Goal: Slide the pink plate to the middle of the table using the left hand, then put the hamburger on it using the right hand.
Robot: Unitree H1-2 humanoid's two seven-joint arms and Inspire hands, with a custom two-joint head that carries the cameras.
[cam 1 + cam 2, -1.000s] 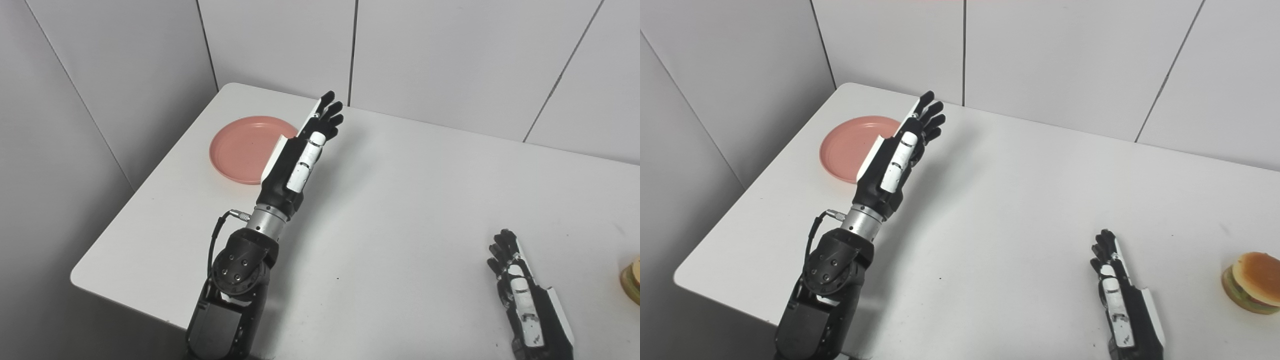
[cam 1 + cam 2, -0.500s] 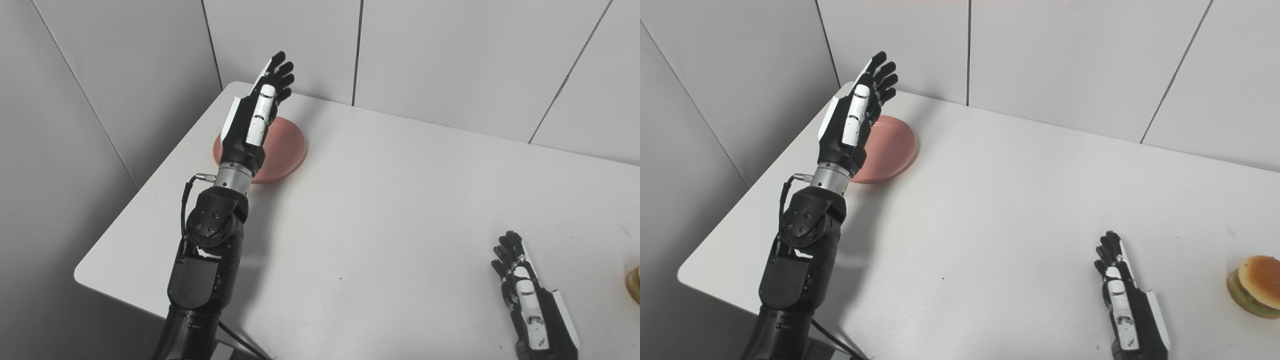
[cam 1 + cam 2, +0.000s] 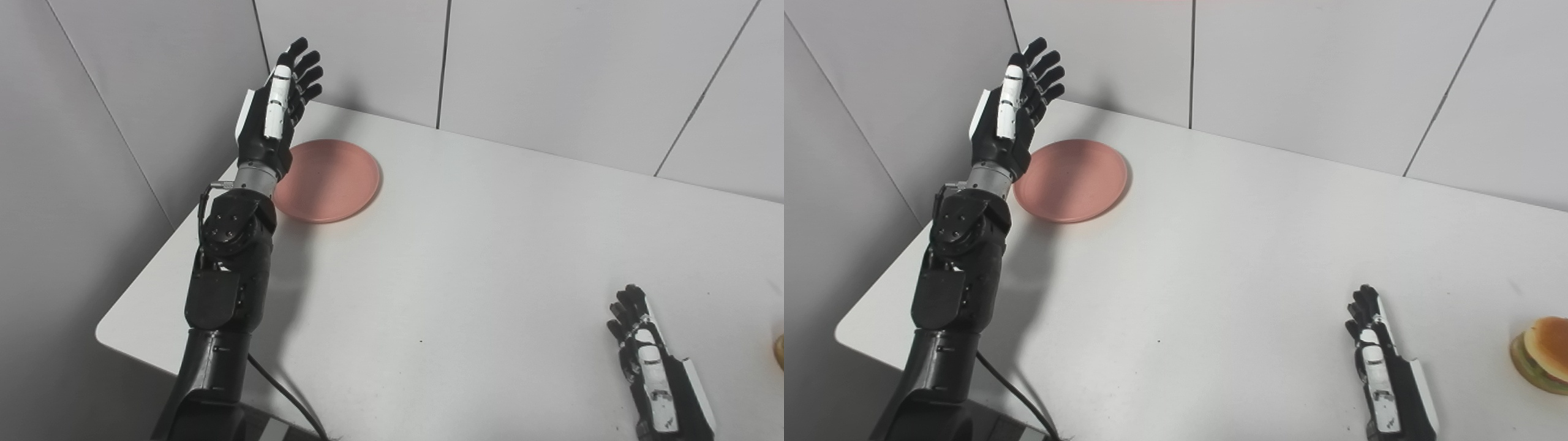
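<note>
Pink round plate lies near the table's far-left corner, unmoved to centre; open, empty left hand is raised beside it. Open right hand rests near hamburger.

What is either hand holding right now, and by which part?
Nothing. The left hand is raised, open, beside the pink plate; the right hand lies open on the table, apart from the hamburger.

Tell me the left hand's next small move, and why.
Probably lower the left hand until its fingers meet the far-left rim of the pink plate. The hand is open and raised beside that edge, the plate sits near the table's left corner, and nothing has pushed it toward the middle yet.
</note>
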